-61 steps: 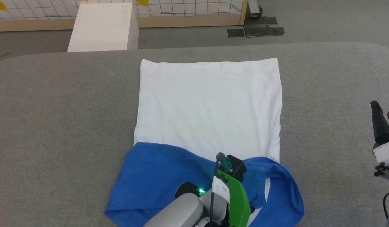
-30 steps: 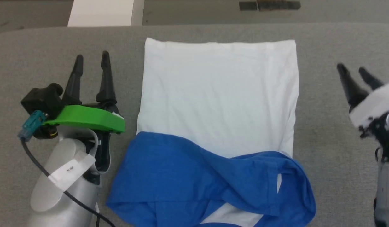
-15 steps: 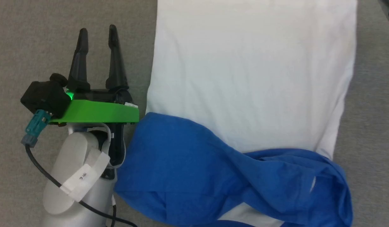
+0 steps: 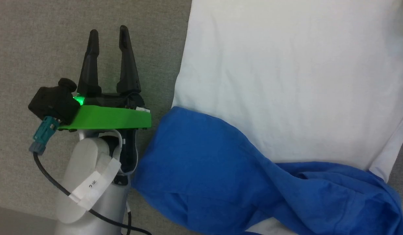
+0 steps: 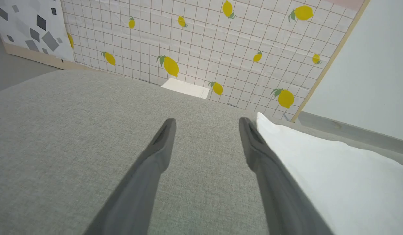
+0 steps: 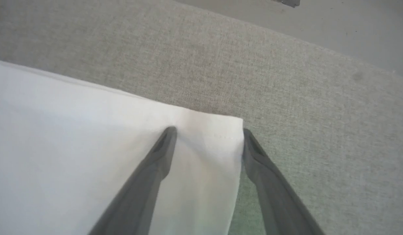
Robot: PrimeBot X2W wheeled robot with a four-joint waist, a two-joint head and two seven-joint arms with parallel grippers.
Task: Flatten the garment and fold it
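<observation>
Lying nearest us on the coarse grey woven table [image 4: 31, 39], the shirt [image 4: 286, 81] bunches its soft blue sleeves [image 4: 204, 163] in folds, its smooth white body flat beyond. Our left gripper [image 4: 108, 31], tapered dark fingers [image 4: 126, 65] spread and empty, sits just beside its edge. Our right gripper [image 6: 208, 131], equally spread, frames the far stitched corner, and a lemon-printed grid wall [image 5: 201, 39] stands beyond the table.

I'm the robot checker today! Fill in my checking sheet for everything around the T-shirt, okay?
Surface: grey fabric tabletop.
Job's things: garment, white body spread flat, blue sleeves bunched at the near end.
Clutter: nothing seen.
Grippers: left gripper open over bare tabletop beside the garment; right gripper open at a white corner.
Cables: black cable with teal plug on left arm.
Surroundings: lemon-patterned tiled wall, white box.
</observation>
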